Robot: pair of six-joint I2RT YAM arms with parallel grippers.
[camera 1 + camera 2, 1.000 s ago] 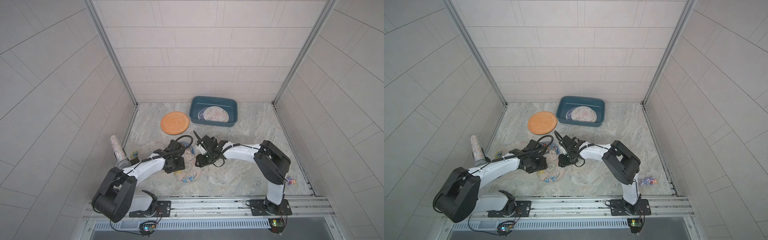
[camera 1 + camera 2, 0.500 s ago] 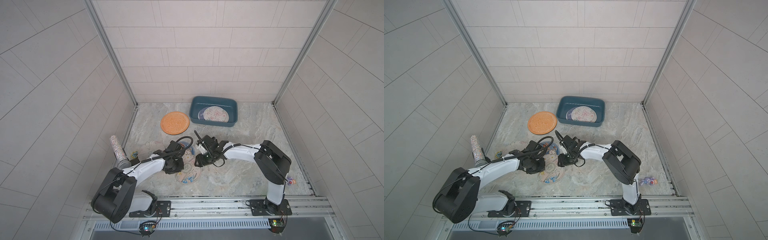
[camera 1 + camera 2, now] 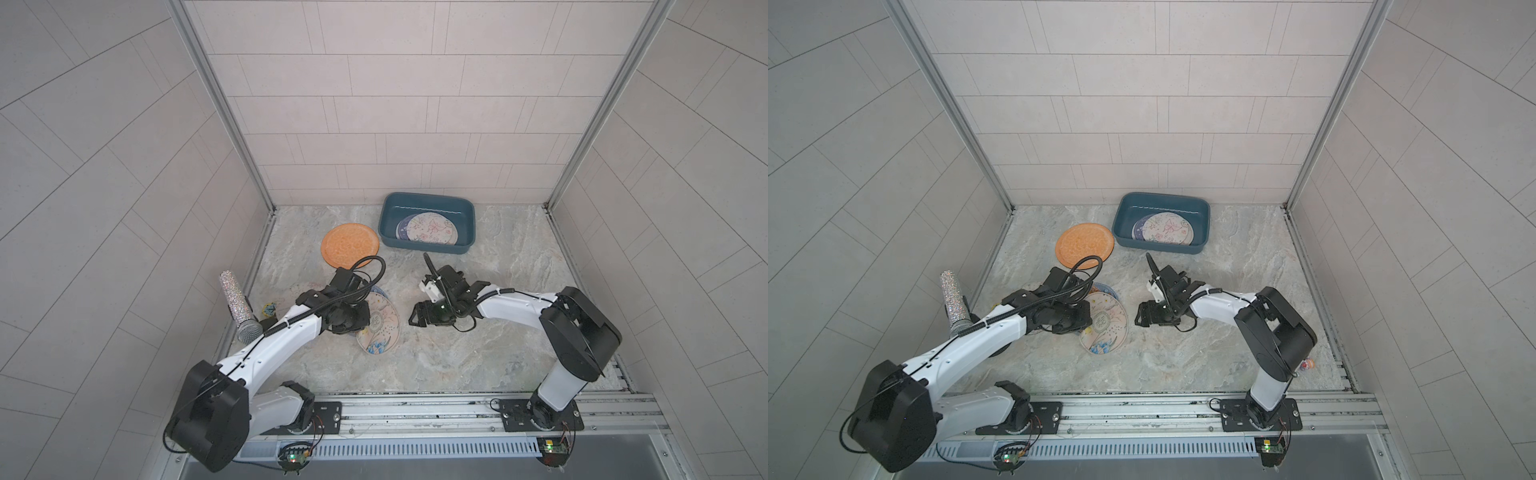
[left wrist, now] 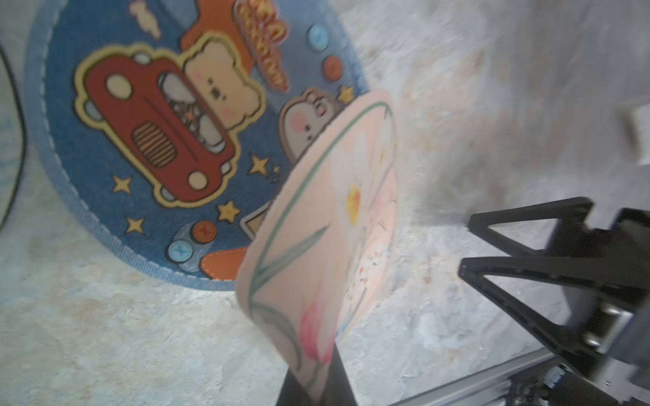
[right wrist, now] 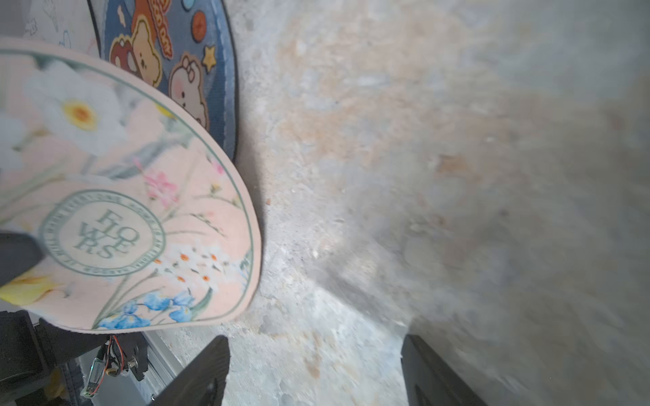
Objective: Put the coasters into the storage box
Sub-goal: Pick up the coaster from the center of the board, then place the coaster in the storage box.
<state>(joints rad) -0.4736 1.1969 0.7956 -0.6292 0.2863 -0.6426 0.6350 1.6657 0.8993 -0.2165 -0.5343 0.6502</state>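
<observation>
Left claw (image 4: 314, 385) nips rim of pink coaster (image 4: 327, 228); right claw (image 5: 314, 372) gapes.

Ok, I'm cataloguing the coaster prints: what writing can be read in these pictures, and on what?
"FLO / WE / RS" (Flowers, in three rows): green round seal on the pink flower-print round coaster.
Small lettering ringing that seal: too small to read.
Yellow lettering on the orange banner of the blue cartoon-bear round coaster: too blurred to read.
Nothing else legible.
</observation>
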